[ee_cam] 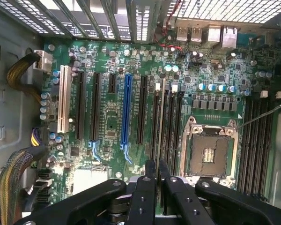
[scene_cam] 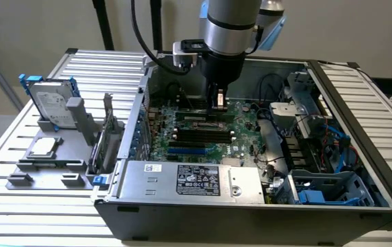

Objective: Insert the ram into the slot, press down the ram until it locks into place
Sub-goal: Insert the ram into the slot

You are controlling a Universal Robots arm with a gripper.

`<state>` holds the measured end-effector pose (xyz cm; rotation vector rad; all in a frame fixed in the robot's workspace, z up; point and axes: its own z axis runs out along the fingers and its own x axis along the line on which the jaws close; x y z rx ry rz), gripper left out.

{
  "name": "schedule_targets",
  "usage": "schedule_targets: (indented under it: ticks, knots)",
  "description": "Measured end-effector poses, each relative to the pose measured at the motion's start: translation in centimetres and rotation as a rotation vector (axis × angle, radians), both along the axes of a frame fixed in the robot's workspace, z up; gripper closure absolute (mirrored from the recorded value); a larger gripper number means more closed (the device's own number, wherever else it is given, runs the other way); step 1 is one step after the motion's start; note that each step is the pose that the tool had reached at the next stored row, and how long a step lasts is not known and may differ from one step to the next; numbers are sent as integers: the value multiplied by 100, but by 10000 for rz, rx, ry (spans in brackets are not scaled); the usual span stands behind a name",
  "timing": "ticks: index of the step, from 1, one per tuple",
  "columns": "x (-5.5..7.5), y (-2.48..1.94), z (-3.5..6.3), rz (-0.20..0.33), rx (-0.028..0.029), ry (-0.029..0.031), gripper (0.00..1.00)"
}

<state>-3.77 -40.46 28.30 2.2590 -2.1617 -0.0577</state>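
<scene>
The ram is being pinched on edge between the claw's black fingers, low over the board. Its long axis is being held parallel to the black slots, pointing towards the rear ports; whether it is seated cannot be told. One side is being crowded by the metal socket, while the blue slot and the case walls are standing farther off.
</scene>
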Motion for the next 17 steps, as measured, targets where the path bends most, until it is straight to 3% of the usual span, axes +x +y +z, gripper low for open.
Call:
schedule_targets:
  ticks: [17]
  knots:
    - [14, 8, -309, 59, 1, 0, 86]
